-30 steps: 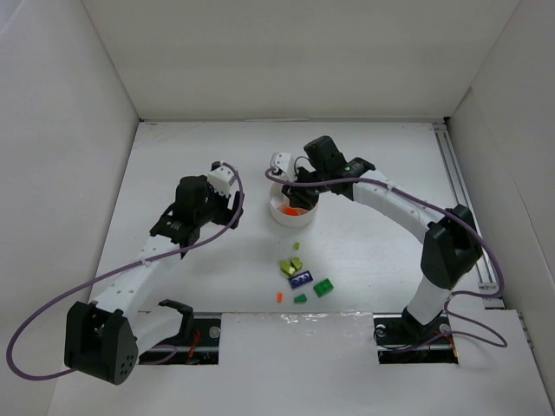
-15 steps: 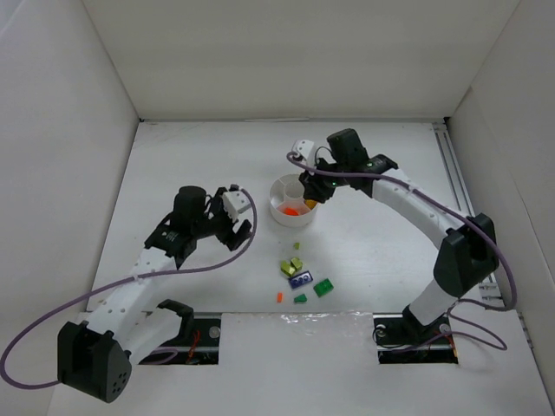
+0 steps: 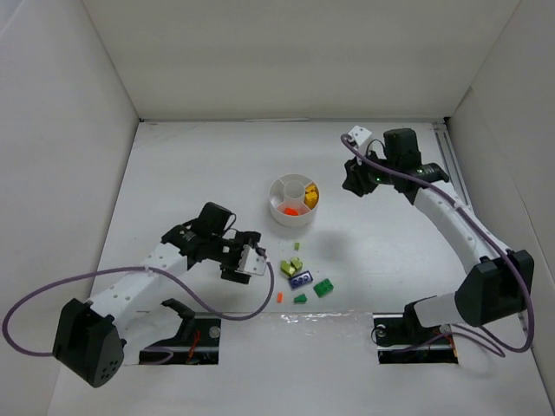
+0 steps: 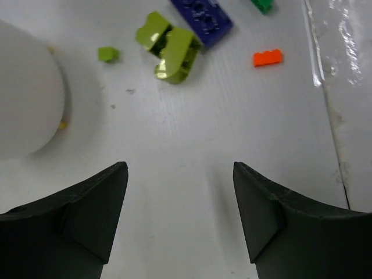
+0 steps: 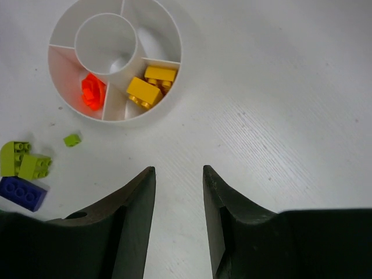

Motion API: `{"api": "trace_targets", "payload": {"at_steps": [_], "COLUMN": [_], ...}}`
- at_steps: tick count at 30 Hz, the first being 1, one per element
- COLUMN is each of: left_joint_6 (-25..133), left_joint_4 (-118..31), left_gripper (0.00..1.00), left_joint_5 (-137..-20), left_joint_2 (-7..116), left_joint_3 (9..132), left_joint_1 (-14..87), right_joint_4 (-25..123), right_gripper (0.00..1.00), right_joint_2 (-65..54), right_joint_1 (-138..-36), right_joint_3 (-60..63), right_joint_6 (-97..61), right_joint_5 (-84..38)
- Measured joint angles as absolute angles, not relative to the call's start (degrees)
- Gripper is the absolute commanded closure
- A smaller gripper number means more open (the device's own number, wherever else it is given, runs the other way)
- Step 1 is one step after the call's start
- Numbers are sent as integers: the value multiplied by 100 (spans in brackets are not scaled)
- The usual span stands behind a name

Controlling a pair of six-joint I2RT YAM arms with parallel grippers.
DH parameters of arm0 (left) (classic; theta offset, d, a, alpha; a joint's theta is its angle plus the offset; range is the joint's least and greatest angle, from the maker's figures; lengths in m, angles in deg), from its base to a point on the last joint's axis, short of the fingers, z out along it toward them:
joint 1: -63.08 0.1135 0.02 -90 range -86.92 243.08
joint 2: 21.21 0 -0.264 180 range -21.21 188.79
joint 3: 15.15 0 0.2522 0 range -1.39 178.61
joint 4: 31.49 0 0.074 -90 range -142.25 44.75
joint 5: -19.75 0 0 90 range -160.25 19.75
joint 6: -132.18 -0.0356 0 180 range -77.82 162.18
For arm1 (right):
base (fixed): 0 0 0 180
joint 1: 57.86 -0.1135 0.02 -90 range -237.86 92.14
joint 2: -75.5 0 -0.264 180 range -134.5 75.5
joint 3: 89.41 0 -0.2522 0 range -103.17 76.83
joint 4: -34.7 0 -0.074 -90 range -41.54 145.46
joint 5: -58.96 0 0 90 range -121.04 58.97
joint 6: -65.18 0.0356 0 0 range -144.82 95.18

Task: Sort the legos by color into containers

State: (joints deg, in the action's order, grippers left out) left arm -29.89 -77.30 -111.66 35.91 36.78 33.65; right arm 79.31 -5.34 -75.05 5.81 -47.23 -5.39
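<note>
My left gripper (image 3: 245,258) (image 4: 179,168) sits low over the table (image 3: 191,173), jaws spread wide and holding nothing. Ahead of it lies the loose pile. The lime pair (image 4: 168,46) (image 3: 291,266) is nearest, touching the blue brick (image 4: 202,20) (image 3: 301,279) behind it. A tiny lime piece (image 4: 108,54) (image 3: 296,246) sits apart on the dish side, and a small orange brick (image 4: 267,57) (image 3: 279,296) lies near the glossy strip (image 4: 328,70) along the near edge. Two green bricks (image 3: 323,287) lie just beyond the blue one. The white wall of the dish (image 4: 29,104) (image 3: 277,211) bulks at the left of my left wrist view, close beside the approach to the pile. My right gripper (image 3: 351,180) (image 5: 178,170) hangs well off to the dish's right side. Its jaws are parted by a narrow gap and grip nothing. From it I look down into the dish (image 5: 176,49). Two yellow bricks (image 5: 145,90) share one wedge, an orange piece (image 5: 93,90) lies in the wedge next to it, and the centre cup (image 5: 104,40) stands in the middle. My left arm's purple cable (image 3: 260,305) loops beside the pile near the table's front edge.
</note>
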Motion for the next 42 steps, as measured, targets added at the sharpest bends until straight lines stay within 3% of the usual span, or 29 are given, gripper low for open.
{"api": "trace_targets", "payload": {"at_steps": [9,23,42], "left_joint_6": [-4405,-6368,-7052], "left_joint_4": [-8174,-8744,-9175], "left_gripper": [43,62,67], "left_joint_5": [-11024,-10344,-9712], "left_joint_2": [4566,5976,6798], "left_joint_3": [3919,4874,5267], "left_joint_1": [1887,825,220], "right_joint_4": [7843,7750,7583], "right_gripper": [55,55,55], "right_joint_2": [52,255,257], "right_joint_1": [-6948,-6655,-6386], "right_joint_3": [968,1223,1223], "right_joint_6": [-4559,-4404,-4124], "right_joint_5": [-390,-209,-117]}}
